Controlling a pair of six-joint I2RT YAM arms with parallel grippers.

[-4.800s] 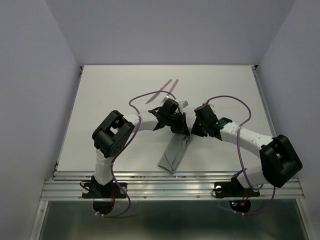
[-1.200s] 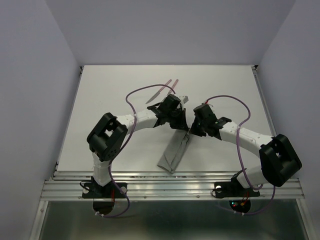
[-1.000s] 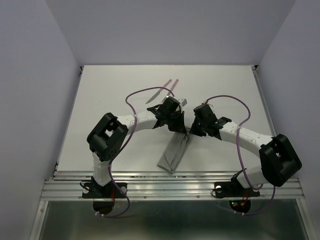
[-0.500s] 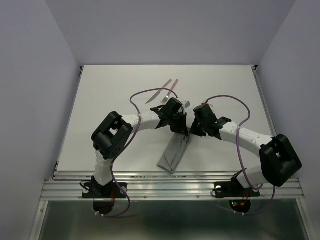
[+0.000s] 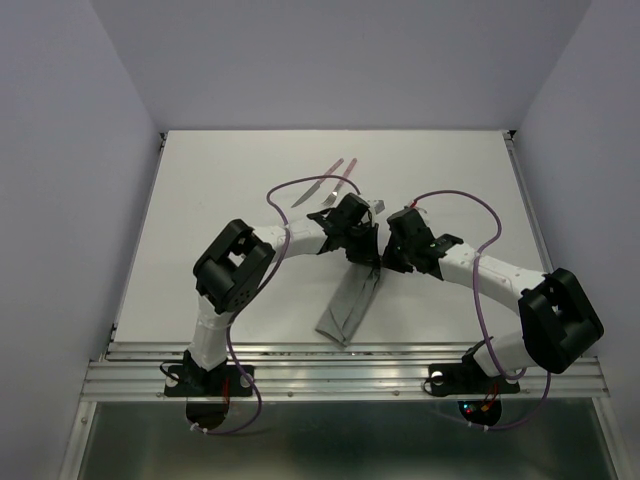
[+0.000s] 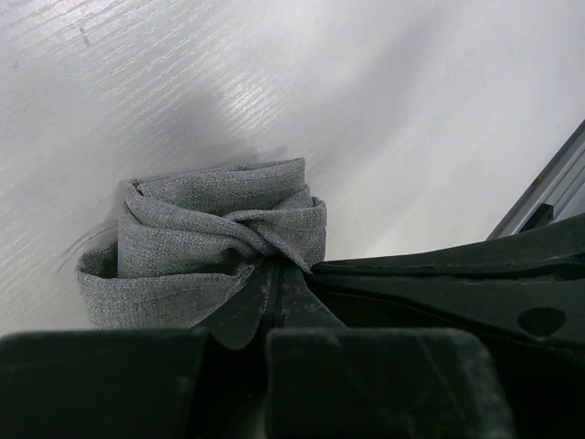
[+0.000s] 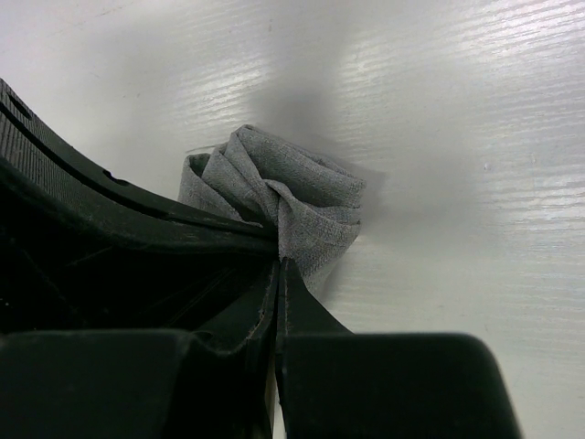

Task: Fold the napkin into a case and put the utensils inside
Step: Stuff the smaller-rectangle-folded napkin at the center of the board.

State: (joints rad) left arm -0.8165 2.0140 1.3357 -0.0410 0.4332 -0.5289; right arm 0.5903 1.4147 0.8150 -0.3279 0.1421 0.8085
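Left gripper [image 6: 277,274] and right gripper [image 7: 278,267] each pinch the bunched napkin [image 5: 345,305] tight — utensils [image 5: 346,173] lie farther back

— Top view: bright, even, diffuse from overhead; faint soft-edged shadows on bench [image 5: 220,190]; sharp throughout, walls splayed at edges.
— Left wrist: streaked glare over bench grain; broad soft shadow behind napkin [image 6: 219,229]; weave crisp; left pincer [image 6: 277,274] near-black, blurred at bottom.
— Right wrist?
— Same sheen, whitest toward right; grey shadow above napkin; right pincer [image 7: 277,270] underexposed, out of focus.
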